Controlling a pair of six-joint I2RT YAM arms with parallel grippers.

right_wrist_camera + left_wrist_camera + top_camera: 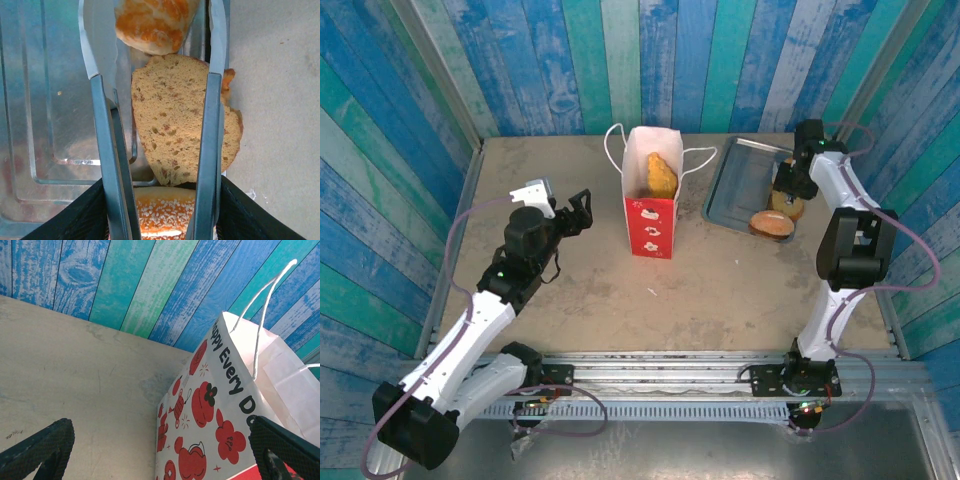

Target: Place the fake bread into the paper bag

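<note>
A tan fake bread slice (175,130) lies at the edge of the flat silver tray (50,100), straddled by thin metal tongs (212,150) gripped in the right gripper's (788,186) jaws. Beside the red-and-white paper bag (651,225), the left gripper's (576,212) jaws gape, likely to steady it.

The paper bag (215,425) has black letters under its top edge, running down toward 5 o'clock. I can read "ppy Every D". The rest is cut off.

Two arms, white shells and black joints.
The left arm (470,325) and the right arm (830,310) each carry a looping purple-grey cable and a small green light; the left gripper (586,208) is mostly black.
</note>
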